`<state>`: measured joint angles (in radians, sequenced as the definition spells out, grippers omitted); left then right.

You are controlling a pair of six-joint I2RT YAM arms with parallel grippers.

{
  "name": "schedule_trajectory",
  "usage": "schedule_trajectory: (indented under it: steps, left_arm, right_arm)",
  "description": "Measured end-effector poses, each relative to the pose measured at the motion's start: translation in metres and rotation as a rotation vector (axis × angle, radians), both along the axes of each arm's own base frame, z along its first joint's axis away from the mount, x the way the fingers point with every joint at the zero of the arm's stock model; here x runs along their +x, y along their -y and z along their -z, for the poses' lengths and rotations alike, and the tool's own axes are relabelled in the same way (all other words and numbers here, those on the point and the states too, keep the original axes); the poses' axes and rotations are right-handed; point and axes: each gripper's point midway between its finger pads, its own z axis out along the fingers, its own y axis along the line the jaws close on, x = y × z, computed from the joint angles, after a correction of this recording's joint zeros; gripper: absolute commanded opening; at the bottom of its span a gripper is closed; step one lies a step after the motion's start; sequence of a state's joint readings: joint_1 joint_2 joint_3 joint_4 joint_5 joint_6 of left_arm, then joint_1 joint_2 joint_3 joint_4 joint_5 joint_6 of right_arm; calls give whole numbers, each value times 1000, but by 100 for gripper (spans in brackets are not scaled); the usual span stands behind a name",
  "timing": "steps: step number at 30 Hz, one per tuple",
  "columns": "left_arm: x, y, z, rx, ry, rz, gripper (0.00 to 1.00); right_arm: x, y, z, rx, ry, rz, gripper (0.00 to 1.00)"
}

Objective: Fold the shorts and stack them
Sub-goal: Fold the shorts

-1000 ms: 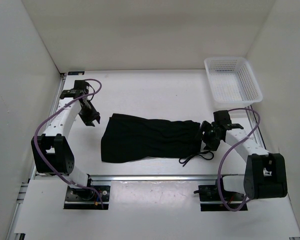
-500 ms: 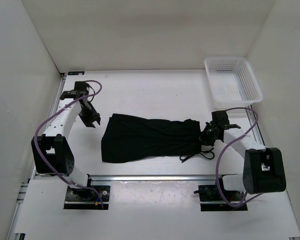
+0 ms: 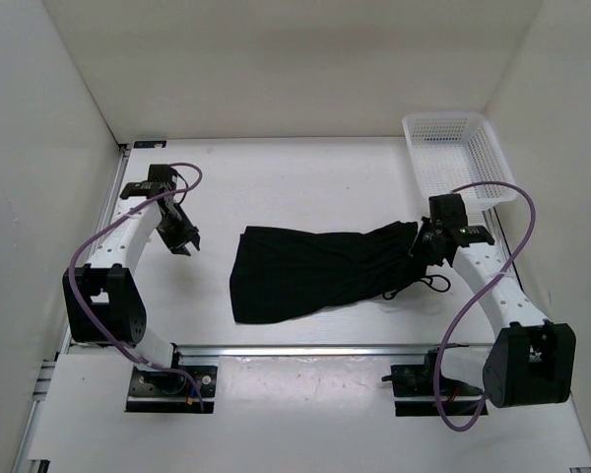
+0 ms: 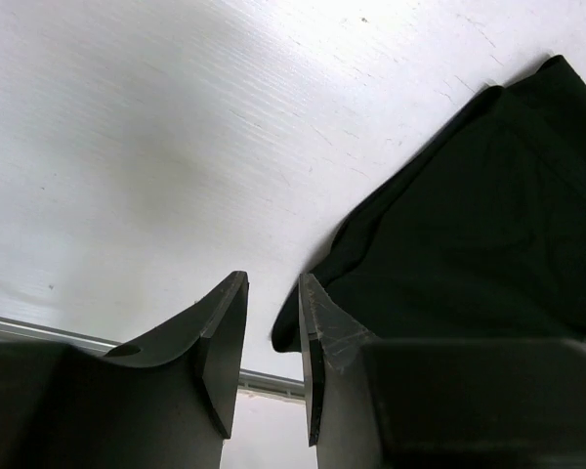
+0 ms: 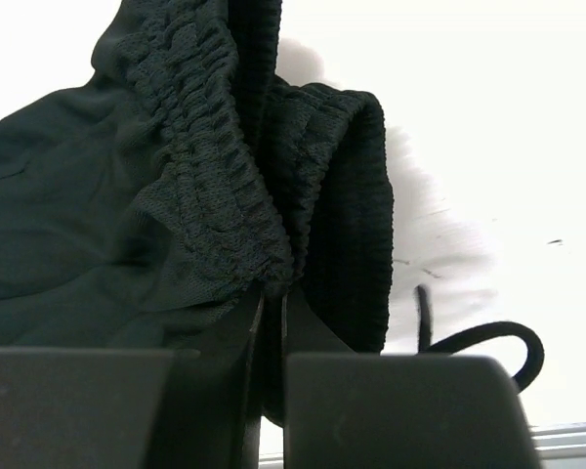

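Two arms reach over the surface (image 3: 305, 187), but only one has work in hand. The right pincer (image 3: 421, 248) is closed tight on the shorts (image 3: 320, 271) at the elastic waistband (image 5: 215, 186), with several layers of cloth pinched between its fingers. The shorts lie near the middle of the surface as a long, narrow bundle. The waist end at the right looks a little raised, and the leg end at the left rests flat. The left pincer (image 4: 272, 293) hangs just beside the leg end, with only a narrow gap between its fingers and nothing in it.

I judge that the step in hand is a fold, bringing the waist end over toward the leg end. The next move calls for a lift high enough for the floppy cloth to clear itself, then a carry to the left without the leg end sliding.

The drawstring (image 3: 431, 284) lies in loose loops near the right pincer and may drag or catch. The white mesh basket (image 3: 458, 158) stands at the far right corner, apart from the shorts. The purple cable (image 3: 502, 187) of the right arm passes over its near edge.
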<state>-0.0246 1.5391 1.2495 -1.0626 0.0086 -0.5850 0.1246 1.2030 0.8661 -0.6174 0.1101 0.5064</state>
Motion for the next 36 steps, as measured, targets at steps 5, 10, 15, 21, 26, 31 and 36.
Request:
schedule_trajectory:
  steps: [5, 10, 15, 21, 26, 31, 36]
  left_arm:
    - [-1, 3, 0, -14, 0, 4, 38]
    - [-3, 4, 2, -21, 1, 6, 38]
    - [-3, 7, 10, -29, 1, 8, 20]
    - [-10, 17, 41, -57, -72, 18, 10]
    - [-16, 23, 66, -65, -145, 25, 10]
    - [-16, 24, 76, -63, -169, 27, 10]
    - [-16, 24, 93, -62, -210, 20, 10]
  right_arm:
    - [-3, 5, -2, -34, -15, -9, 0]
    - [-6, 7, 0, -50, -24, -20, 0]
    - [-6, -1, -12, -81, -18, -61, 0]
    - [23, -64, -69, -181, 104, -238, 0]
    - [28, -128, -87, -279, 143, -385, 0]
    - [27, -188, -89, -401, 140, -504, 0]
    - [21, -245, -88, -467, 155, -592, 0]
